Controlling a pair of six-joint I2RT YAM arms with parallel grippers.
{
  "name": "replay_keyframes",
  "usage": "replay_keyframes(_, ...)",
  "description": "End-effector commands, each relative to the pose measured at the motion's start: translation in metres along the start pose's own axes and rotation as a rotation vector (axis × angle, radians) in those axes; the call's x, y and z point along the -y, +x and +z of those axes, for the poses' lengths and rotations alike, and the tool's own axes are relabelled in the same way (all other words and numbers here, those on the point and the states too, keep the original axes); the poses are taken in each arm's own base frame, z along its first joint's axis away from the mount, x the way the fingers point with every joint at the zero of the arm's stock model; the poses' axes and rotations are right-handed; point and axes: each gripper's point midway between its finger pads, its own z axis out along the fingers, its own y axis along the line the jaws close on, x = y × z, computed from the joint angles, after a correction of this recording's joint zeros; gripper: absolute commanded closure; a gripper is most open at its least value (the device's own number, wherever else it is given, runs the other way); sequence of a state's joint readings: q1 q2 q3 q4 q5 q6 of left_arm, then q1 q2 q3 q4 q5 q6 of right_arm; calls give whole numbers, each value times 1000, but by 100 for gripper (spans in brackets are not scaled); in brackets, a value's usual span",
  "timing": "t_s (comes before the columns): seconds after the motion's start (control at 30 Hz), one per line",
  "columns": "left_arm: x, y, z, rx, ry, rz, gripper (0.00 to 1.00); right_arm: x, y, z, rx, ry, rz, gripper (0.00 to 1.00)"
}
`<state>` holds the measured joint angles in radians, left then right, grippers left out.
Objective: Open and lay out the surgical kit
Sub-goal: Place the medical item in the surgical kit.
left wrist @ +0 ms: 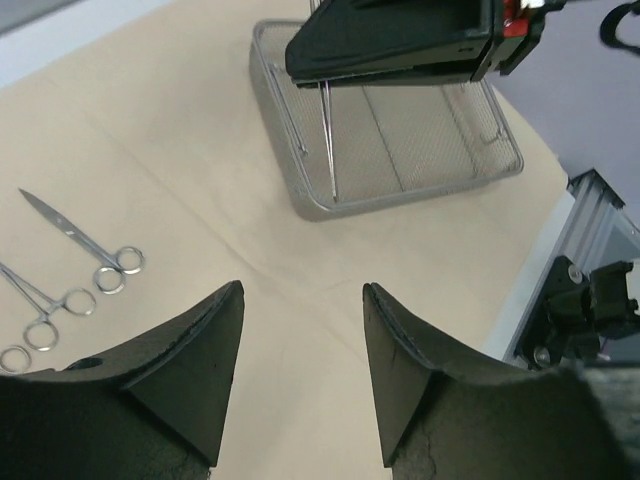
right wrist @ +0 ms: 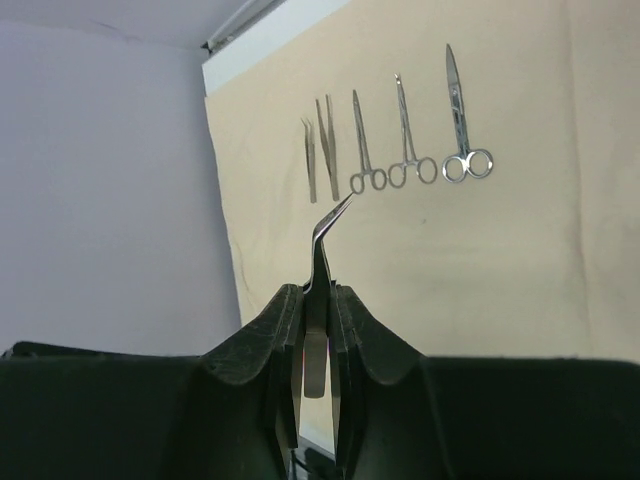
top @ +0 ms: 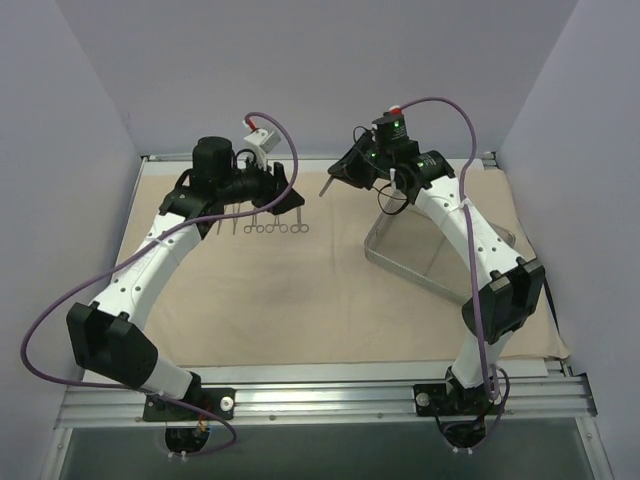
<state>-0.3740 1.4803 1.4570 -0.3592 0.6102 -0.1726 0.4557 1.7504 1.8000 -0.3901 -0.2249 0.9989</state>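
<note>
The cloth [top: 320,300] lies spread flat over the table [top: 330,382]. A row of tools [right wrist: 359,140] is already laid side by side on it toward the far left, with the scissors [right wrist: 457,115] at the end nearest the right arm. The metal mesh tray [left wrist: 278,115] sits on the cloth to the right, well apart from the row.

The right gripper [right wrist: 315,292] has its jaws clamped on a bent-tipped pair of tweezers [right wrist: 318,262], held up in the air between the tray and the row with the tip pointing toward the row. The left gripper [left wrist: 302,290] hangs over the cloth near the row with its jaws apart and nothing between them.

The step in hand looks like adding these tweezers to the row. To do it well, the left arm would:
- Carry the tweezers to the free cloth just beside the scissors and turn them parallel to the other tools.
- Lower them until they lie almost flat on the cloth before the jaws part, since a release from height could make them bounce or skid into the neighbours.
- Lift straight up afterwards, so the fingers do not drag the cloth or disturb the row.

Before that, the left arm should come to the right gripper with its jaws open and take the tweezers.
</note>
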Motion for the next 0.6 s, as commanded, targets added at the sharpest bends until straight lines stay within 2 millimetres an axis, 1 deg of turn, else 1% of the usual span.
replay_keyframes(0.0, 14, -7, 1, -27, 35, 46, 40, 8, 1, -13, -1, 51, -144, 100)
replay_keyframes(0.03, 17, -14, 1, -21, 44, 53, 40, 9, 5, -10, -12, 64, -158, 100)
replay_keyframes(0.1, 20, -11, 6, -42, 61, 44, 40, 12, 9, -8, -30, 90, -181, 100)
replay_keyframes(0.13, 22, -16, 6, -33, 67, 46, 40, 10, 12, -7, -33, 89, -198, 100)
replay_keyframes(0.27, 28, -20, 13, -23, 103, 31, 40, 3, 15, -6, -30, 73, -208, 100)
replay_keyframes(0.43, 31, -14, 26, -50, 129, -6, 40, -7, 18, -4, -34, 52, -229, 100)
replay_keyframes(0.47, 31, -11, 31, -62, 135, -19, 41, -12, 17, -6, -28, 39, -235, 100)
replay_keyframes(0.5, 34, -12, 33, -65, 140, -23, 43, -14, 18, -6, -28, 36, -238, 100)
replay_keyframes(0.57, 33, -8, 39, -82, 144, -33, 46, -17, 17, -6, -26, 30, -240, 100)
